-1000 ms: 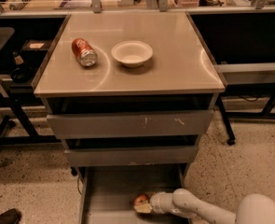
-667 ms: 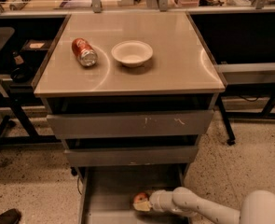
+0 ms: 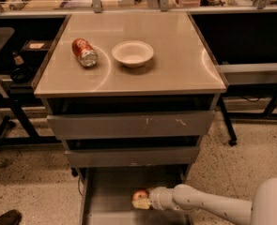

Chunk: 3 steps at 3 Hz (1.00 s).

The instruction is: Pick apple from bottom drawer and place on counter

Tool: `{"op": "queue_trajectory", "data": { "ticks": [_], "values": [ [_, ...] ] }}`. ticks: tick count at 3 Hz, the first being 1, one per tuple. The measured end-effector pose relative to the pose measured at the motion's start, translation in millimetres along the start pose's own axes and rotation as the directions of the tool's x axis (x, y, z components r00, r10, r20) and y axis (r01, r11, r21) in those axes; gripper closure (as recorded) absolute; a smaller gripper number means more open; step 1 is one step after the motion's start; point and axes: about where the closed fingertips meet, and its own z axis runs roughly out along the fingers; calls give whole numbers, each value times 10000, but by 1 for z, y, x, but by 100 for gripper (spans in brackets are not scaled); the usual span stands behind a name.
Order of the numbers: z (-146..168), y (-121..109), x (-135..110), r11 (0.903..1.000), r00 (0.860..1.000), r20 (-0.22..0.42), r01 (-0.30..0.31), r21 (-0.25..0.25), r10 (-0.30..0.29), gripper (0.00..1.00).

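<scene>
The bottom drawer (image 3: pixel 107 196) is pulled open under the two upper drawers. The small red and yellowish apple (image 3: pixel 139 196) is lifted off its floor, right of the middle. My gripper (image 3: pixel 145 200) reaches in from the lower right, and its fingers are closed around the apple, holding it. The white arm runs off to the lower right corner. The counter (image 3: pixel 175 64) is the glossy beige top of the cabinet above.
A red soda can (image 3: pixel 84 52) lies on its side on the counter's left part. A white bowl (image 3: pixel 132 53) stands beside it. The two upper drawers (image 3: pixel 128 124) jut over the back of the bottom drawer. Dark shelves flank the cabinet.
The gripper and forearm have risen; the apple, held in the gripper, has moved up with them.
</scene>
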Motion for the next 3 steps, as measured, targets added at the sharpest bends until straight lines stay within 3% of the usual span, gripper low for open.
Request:
{"op": "queue_trajectory", "data": {
  "ticks": [2,3],
  "values": [
    [-73,42,-30,9959,9983,581,-9,904,-43,100],
    [-73,42,-30,9959,9983,581,-9,903,-43,100]
  ]
}}
